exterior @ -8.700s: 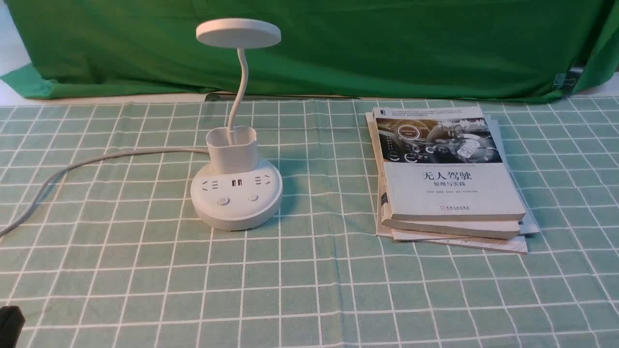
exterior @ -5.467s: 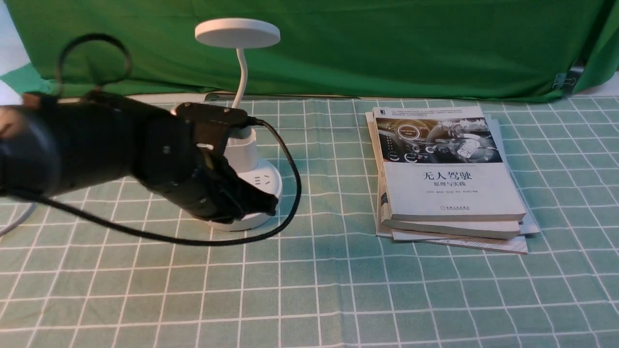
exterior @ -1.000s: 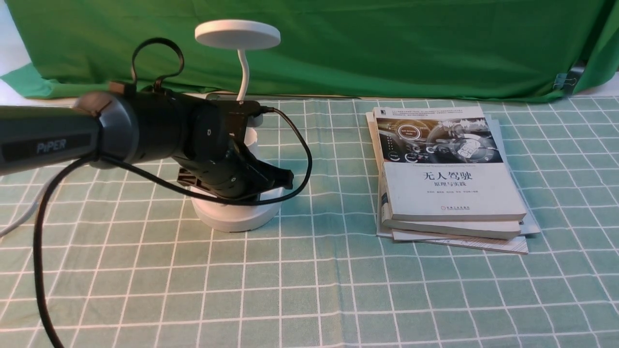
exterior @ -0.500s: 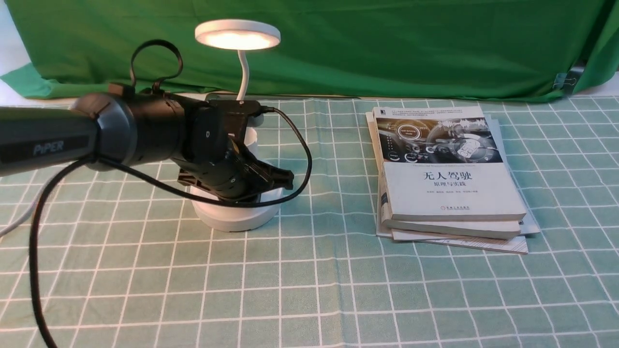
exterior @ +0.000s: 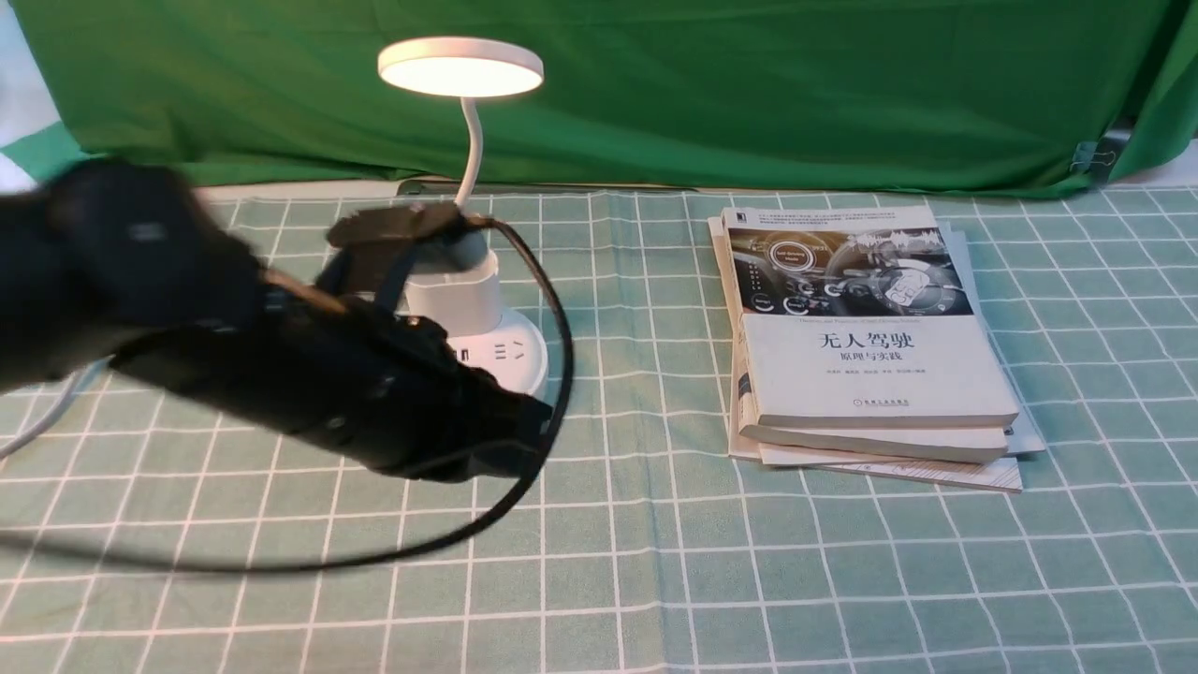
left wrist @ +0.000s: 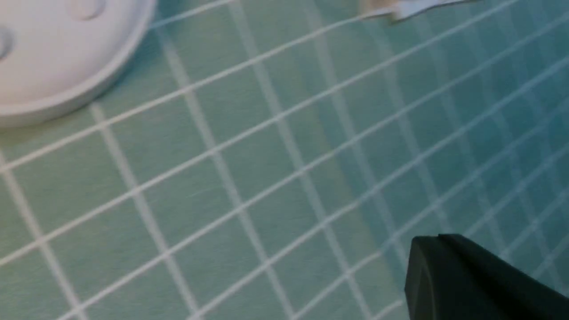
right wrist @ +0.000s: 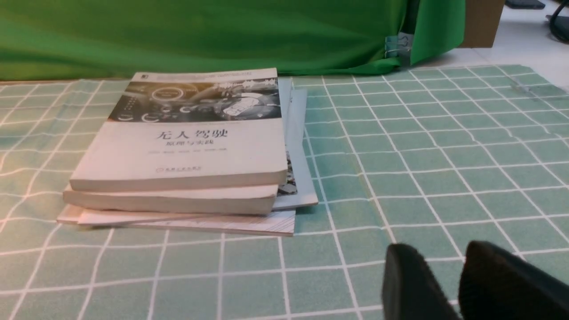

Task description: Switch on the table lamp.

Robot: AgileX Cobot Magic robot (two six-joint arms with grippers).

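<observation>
The white table lamp stands at the left middle of the table, its round disc head (exterior: 460, 65) glowing on the thin gooseneck (exterior: 471, 154). Below are the cup-shaped holder (exterior: 459, 295) and the round base (exterior: 513, 359), partly hidden by my left arm. My left gripper (exterior: 524, 421) is blurred, shut and empty, just in front of the base and off it. In the left wrist view its joined fingertips (left wrist: 426, 244) hang over the cloth, with the base (left wrist: 53, 62) and a button (left wrist: 86, 6) off to one side. My right gripper (right wrist: 438, 260) is open above the cloth, out of the front view.
A stack of books (exterior: 870, 356) lies right of the lamp, also close ahead in the right wrist view as the stack of books (right wrist: 186, 146). The lamp's grey cord (exterior: 37, 421) runs off left. My arm's black cable (exterior: 524, 468) loops over the cloth. A green backdrop (exterior: 749, 94) closes the far edge.
The lamp head went from dark to lit. My left arm then left the base, swinging back toward the front left; it now shows blurred.
</observation>
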